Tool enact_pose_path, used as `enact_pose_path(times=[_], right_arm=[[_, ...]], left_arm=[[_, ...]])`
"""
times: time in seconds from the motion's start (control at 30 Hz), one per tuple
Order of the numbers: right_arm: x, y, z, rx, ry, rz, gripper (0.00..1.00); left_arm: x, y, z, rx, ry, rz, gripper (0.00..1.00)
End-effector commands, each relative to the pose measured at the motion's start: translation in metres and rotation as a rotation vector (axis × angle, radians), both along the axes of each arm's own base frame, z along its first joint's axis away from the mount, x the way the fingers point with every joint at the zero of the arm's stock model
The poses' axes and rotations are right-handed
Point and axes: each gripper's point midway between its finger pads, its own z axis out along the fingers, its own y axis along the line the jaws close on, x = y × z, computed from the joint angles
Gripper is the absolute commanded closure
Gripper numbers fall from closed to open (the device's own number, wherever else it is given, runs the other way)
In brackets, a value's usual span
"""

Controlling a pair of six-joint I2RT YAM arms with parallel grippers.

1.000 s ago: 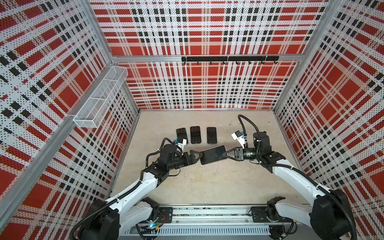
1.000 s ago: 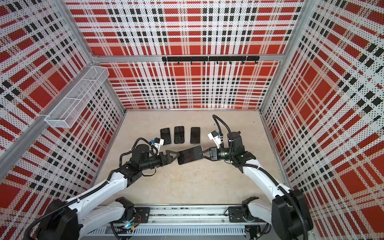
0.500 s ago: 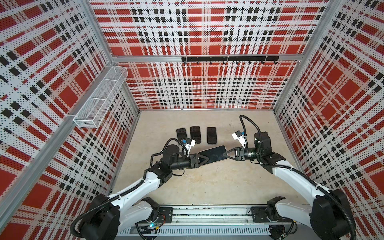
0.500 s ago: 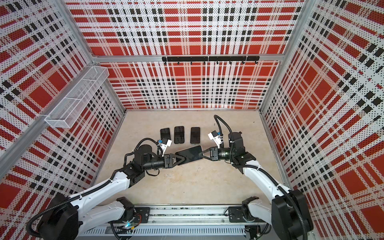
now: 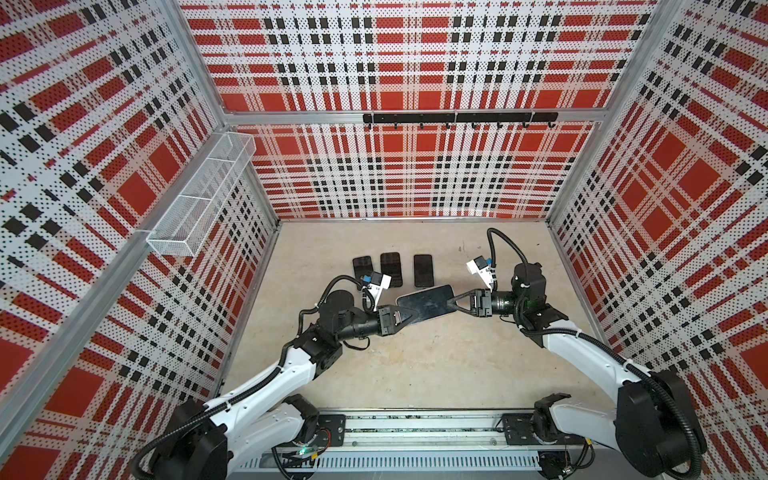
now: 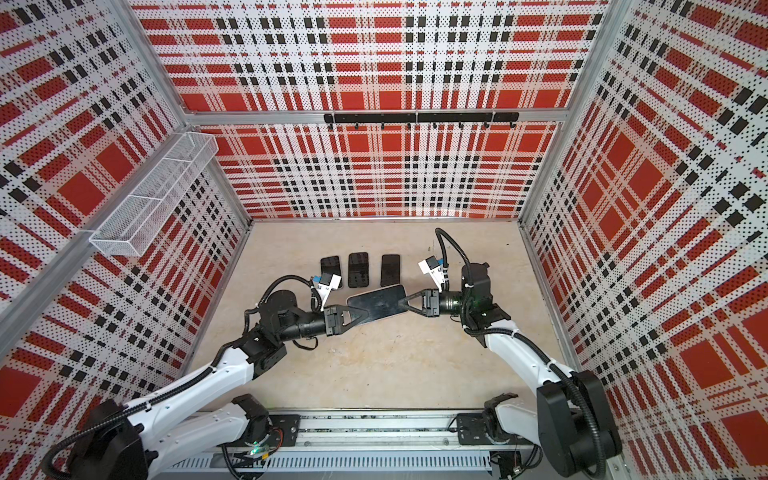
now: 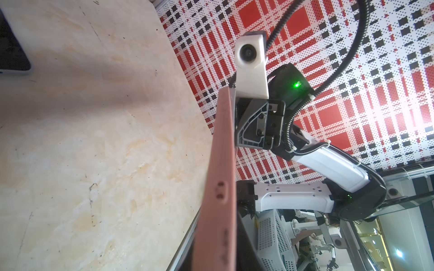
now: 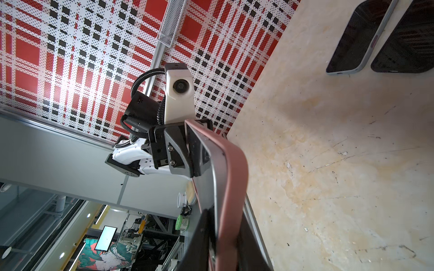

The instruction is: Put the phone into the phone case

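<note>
A dark-screened phone (image 5: 428, 305) (image 6: 378, 305) lies in a dusty-pink phone case (image 7: 220, 164) (image 8: 234, 178) and is held level above the table between both arms. My left gripper (image 5: 415, 313) (image 6: 365, 314) (image 7: 218, 255) is shut on its left end, one finger on each face. At the opposite end my right gripper (image 5: 451, 303) (image 6: 401, 306) (image 8: 225, 248) is shut on it as well. In the right wrist view the phone's grey edge (image 8: 218, 169) sits against the case wall. How fully it is seated I cannot tell.
Three more dark phones (image 5: 362, 268) (image 5: 391, 268) (image 5: 423, 270) lie side by side on the beige table (image 5: 415, 374) just behind the held one. A white wire basket (image 5: 199, 199) hangs on the left wall and a black hook rail (image 5: 457, 118) on the back wall.
My left gripper has moved right up to the phone's left end and closed from wide open onto it. The right gripper has kept hold of the other end, nearly still.
</note>
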Motion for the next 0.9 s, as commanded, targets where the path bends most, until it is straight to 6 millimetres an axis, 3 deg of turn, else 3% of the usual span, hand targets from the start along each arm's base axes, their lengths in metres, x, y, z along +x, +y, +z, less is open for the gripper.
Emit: enact_pose_path(times=[0.0, 0.17, 0.43, 0.87], right_arm=[[0.005, 0.009, 0.015, 0.031, -0.057, -0.012, 0.72], [0.009, 0.009, 0.021, 0.045, -0.075, -0.024, 0.6], [0.02, 0.01, 0.036, 0.117, -0.097, -0.048, 0.6], [0.033, 0.009, 0.025, 0.113, -0.086, -0.106, 0.92]], left_arm=[[-0.018, -0.013, 0.036, -0.071, -0.099, -0.094, 0.92], [-0.019, -0.01, 0.04, -0.088, -0.099, -0.08, 1.0], [-0.018, -0.01, 0.042, -0.106, -0.088, -0.076, 1.0], [-0.014, -0.009, 0.037, -0.103, -0.068, -0.061, 1.0]])
